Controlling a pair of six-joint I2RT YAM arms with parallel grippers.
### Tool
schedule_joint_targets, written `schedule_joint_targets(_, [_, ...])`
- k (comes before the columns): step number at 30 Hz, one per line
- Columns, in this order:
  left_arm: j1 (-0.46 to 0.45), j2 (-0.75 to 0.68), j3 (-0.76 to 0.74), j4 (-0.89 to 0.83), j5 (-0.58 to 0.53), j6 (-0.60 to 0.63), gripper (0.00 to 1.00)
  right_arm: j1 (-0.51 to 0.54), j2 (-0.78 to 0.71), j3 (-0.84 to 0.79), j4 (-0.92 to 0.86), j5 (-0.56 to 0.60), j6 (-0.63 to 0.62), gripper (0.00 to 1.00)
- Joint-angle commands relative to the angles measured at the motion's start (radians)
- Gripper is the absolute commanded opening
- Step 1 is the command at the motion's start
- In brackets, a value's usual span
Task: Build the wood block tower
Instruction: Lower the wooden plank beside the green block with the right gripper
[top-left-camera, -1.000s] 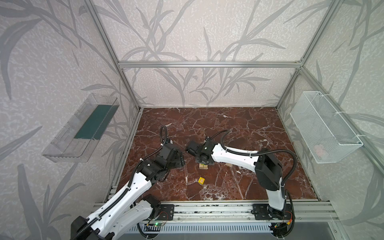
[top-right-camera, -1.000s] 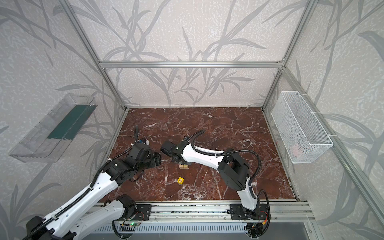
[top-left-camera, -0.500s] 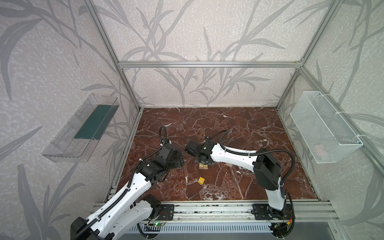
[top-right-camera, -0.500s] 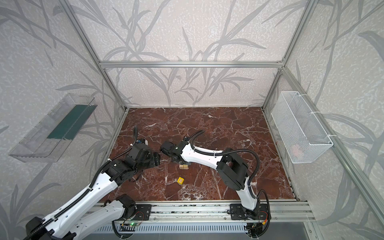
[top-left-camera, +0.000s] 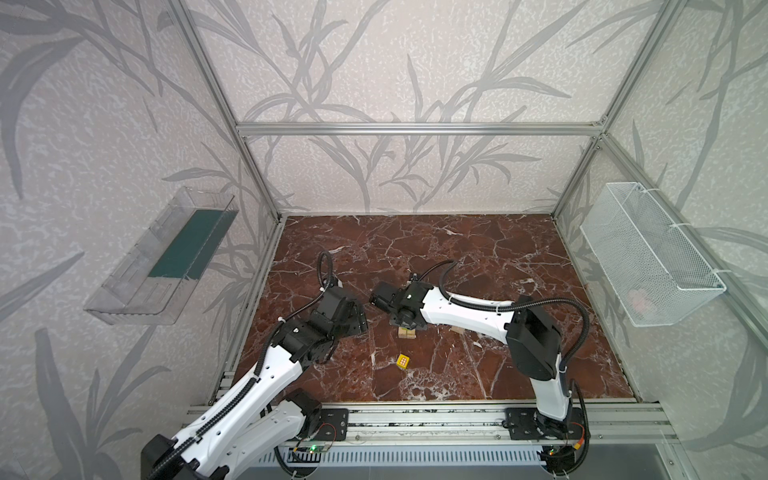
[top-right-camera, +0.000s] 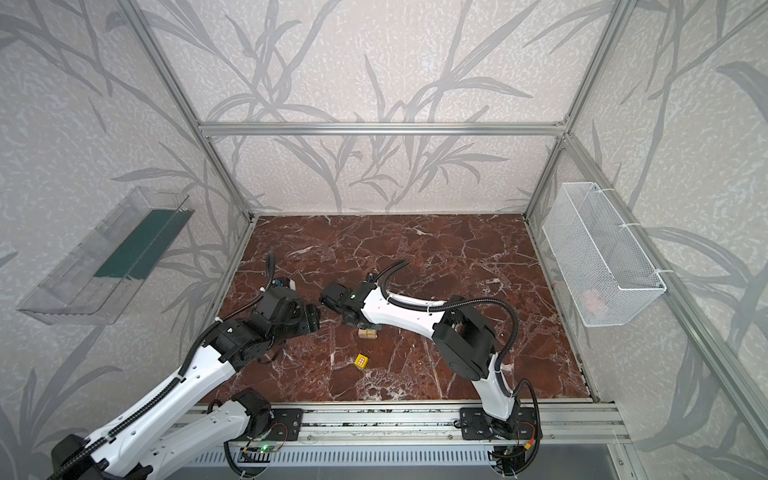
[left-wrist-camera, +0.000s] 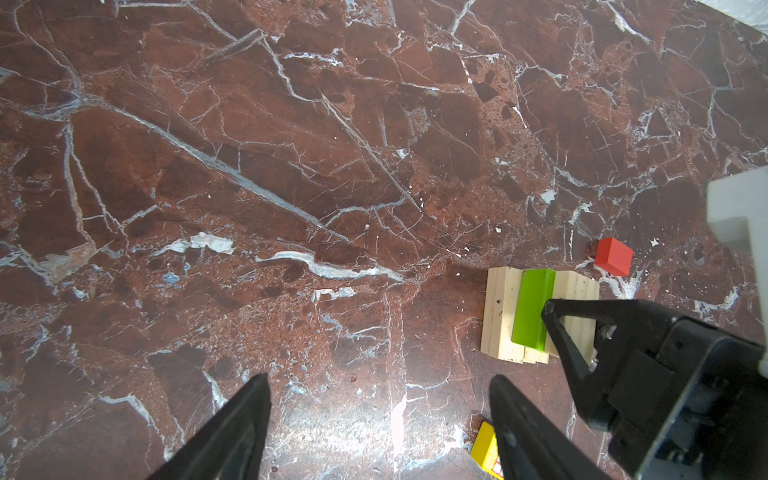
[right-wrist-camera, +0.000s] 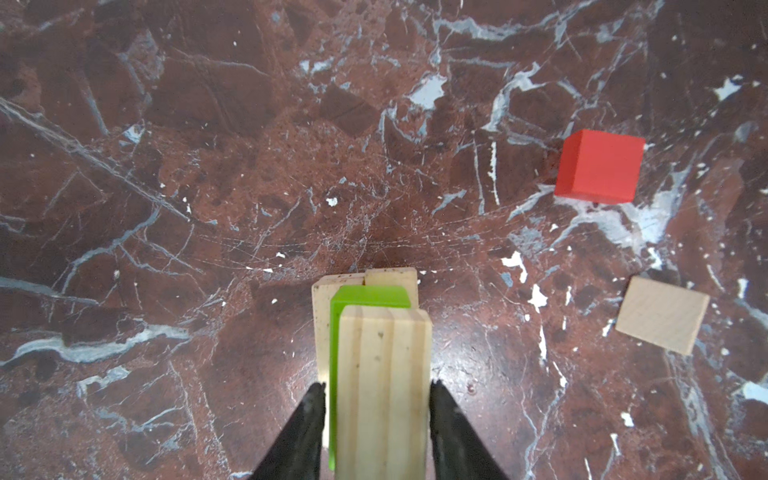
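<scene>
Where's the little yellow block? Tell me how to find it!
Look at the red-brown marble tabletop. In front of the short stack of pale wood bars, nearer the metal rail, sits a small yellow wooden cube alone. It is the only yellow block, with a window mark.

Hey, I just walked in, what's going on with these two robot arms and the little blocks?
A small wood block tower is being built on the marble tabletop. The right gripper has its jaws either side of a pale plain-wood bar at the stack, by the lime-green bar lying on pale base bars; whether it is gripped is unclear. The left gripper hangs open and empty nearby. A red cube, a yellow cube with a red window mark and a pale flat block lie loose.
</scene>
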Motion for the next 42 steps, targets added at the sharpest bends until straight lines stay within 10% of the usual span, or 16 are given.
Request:
schedule_joint_targets(1, [0.006,-0.016,-0.010,-0.021,-0.024,-0.004,0.81,0.001,0.025,0.024,-0.007,0.016,0.006,0.44])
schedule_joint_targets(42, [0.016,-0.016,-0.013,-0.021,-0.020,-0.006,0.83,-0.030,0.055,0.062,-0.034,-0.043,-0.101,0.30])
